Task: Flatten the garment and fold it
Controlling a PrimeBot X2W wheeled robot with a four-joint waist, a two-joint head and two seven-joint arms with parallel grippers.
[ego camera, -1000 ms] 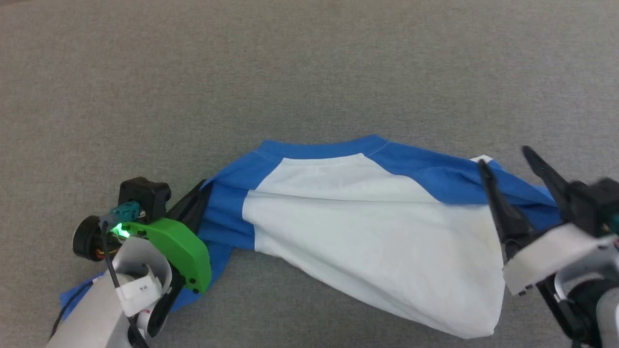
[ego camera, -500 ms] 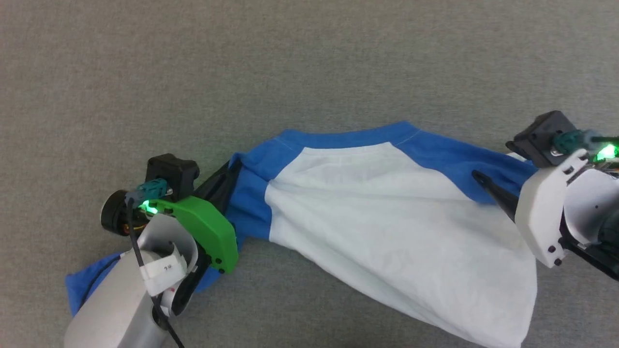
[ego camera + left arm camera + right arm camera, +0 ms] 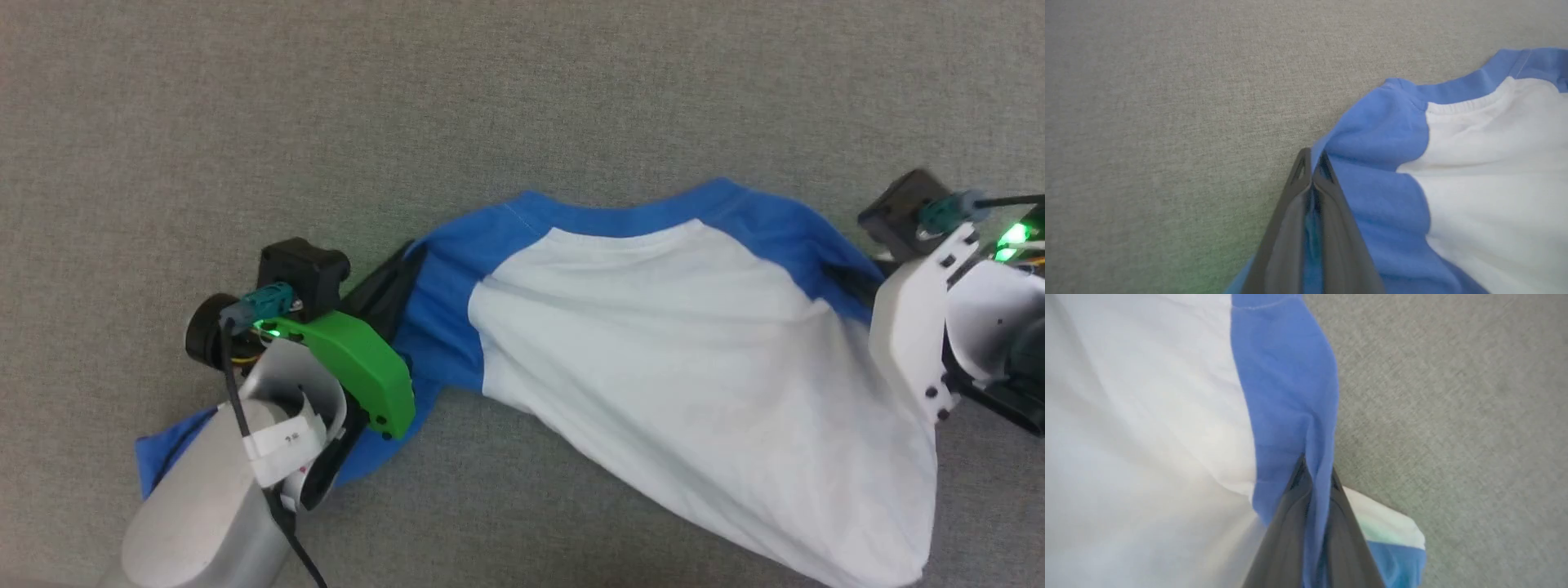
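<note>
The garment (image 3: pixel 694 343) is spread across a grey woven surface (image 3: pixel 522 98), strung between the two grippers; its blue neck trim and shoulders lie on the far side in the head view, and the creased white body trails toward the near right corner; one blue sleeve (image 3: pixel 163 453) pokes out from under the left forearm at the lower left. Whether the cloth rests fully on the surface or hangs slightly above it, I cannot tell.

The left gripper (image 3: pixel 1312 157) is clamped on the blue edge at the garment's left shoulder; in the left wrist view its two dark fingers meet at the tips with blue fabric pinched between them. The right gripper (image 3: pixel 1316 469) is clamped on a fold of blue at the opposite shoulder; in the right wrist view a blue strip runs down between its closed fingers, with the white body to one side and a small white-and-blue flap (image 3: pixel 1388 535) lying on the grey surface to the other.

A green cover (image 3: pixel 359 367) sits on the left wrist and a white cover (image 3: pixel 906 327) on the right; small green lights glow on both.
</note>
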